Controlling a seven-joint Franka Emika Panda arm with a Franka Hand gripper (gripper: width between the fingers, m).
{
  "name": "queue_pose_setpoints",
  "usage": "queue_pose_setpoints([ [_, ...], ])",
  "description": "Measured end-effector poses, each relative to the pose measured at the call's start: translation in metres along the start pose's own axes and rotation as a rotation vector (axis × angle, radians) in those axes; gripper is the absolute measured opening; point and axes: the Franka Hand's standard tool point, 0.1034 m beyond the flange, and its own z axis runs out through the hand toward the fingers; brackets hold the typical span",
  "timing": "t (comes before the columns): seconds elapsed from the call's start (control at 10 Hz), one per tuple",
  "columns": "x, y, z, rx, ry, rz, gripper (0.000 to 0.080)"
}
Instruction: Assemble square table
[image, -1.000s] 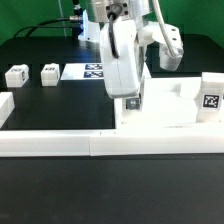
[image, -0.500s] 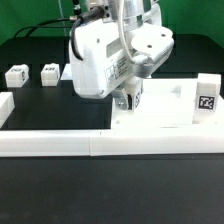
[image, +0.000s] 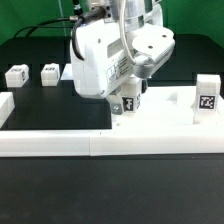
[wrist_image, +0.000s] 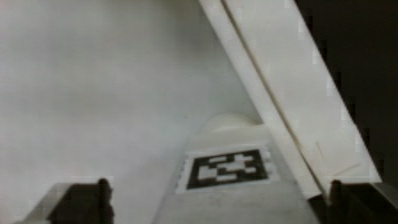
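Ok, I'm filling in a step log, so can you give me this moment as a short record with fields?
fingers: open, either side of a leg, not gripping
leg: upright on the table top, near its edge on the exterior view's left, tag showing
second leg: upright on the top, exterior view's right
loose legs: two, off the top, exterior view's left
marker board: behind, partly hidden by the arm

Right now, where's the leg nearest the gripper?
In the exterior view, the leg stands on the square tabletop near that view's left edge of the slab. It is just below the open gripper and behind the long white border bar.
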Motion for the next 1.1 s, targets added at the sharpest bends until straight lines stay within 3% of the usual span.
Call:
queue_pose_setpoints([
  [0.1,-0.001,0.000,-0.001,0.002,-0.001,-0.006,0.0616],
  [0.2,-0.007,0.002,-0.011,0.013,-0.014,-0.043,0.0644],
  [0.4,-0.017,0.006,-0.047,0.024,-0.054,-0.072,0.0648],
  [0.5,-0.021,0.005,-0.054,0.033,-0.061,-0.091,0.0649],
  [0.7,-0.019,0.014,-0.043,0.026,-0.052,-0.096,0.0649],
  [1.1,-0.019,0.014,-0.042,0.025,-0.051,-0.104,0.0649],
])
